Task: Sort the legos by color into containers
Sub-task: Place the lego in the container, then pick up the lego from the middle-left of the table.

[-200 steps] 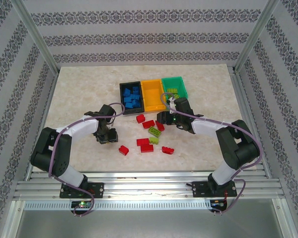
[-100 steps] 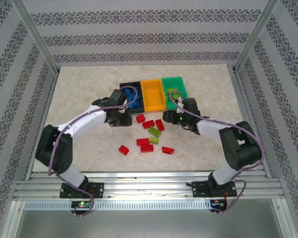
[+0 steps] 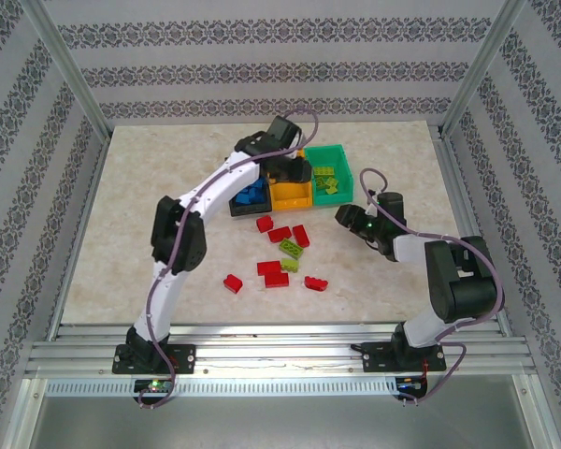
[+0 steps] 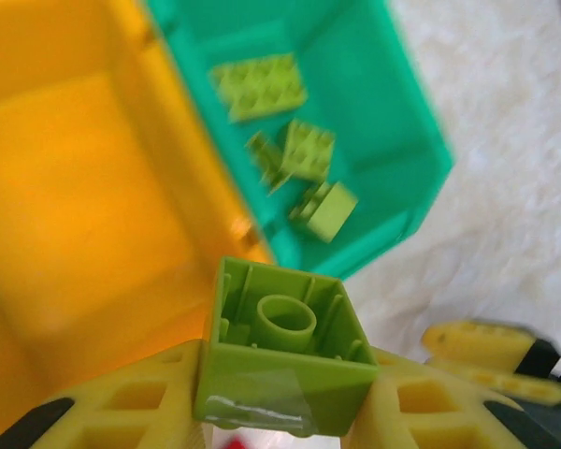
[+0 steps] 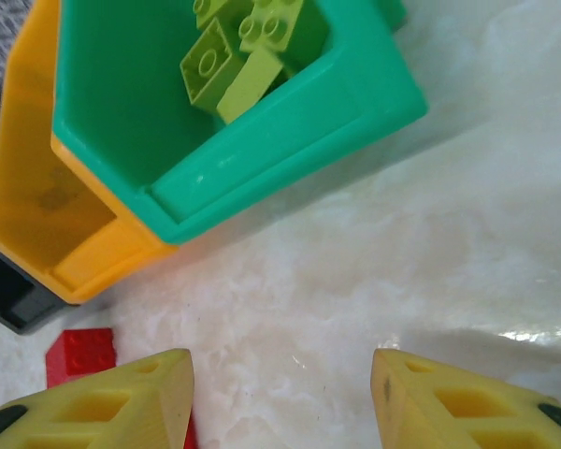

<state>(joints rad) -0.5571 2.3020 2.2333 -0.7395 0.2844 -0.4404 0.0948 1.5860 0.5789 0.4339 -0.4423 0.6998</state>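
Left wrist camera catches the left gripper [image 4: 282, 407] clenched on a lime brick [image 4: 282, 351], hollow underside to the lens, above the wall shared by the orange-yellow bin [image 4: 65, 187] and the green bin [image 4: 397, 140]. That green bin lies at one o'clock of the brick and already holds several lime bricks [image 4: 259, 86].

From the top external camera, the left gripper [image 3: 294, 171] reaches over the row of bins, with the black bin [image 3: 236, 208] and its blue bricks [image 3: 252, 195] at eight o'clock of it. Loose bricks [image 3: 279, 233], red and lime, lie on the table [image 3: 150, 187] at six o'clock of the bins. The right gripper [image 3: 351, 217] hovers at three o'clock of that pile. Its wrist camera shows the fingers [image 5: 122, 402] spread with nothing between them (a red brick [image 5: 79, 354] sits just beside one finger).

Such a brick looks light, rigid and slick-walled, and is unlikely to be harmed by a short drop, though apt to bounce. The flat opposite side walls, as pinched here, appear the surest hold, since the studded top offers the pads little.
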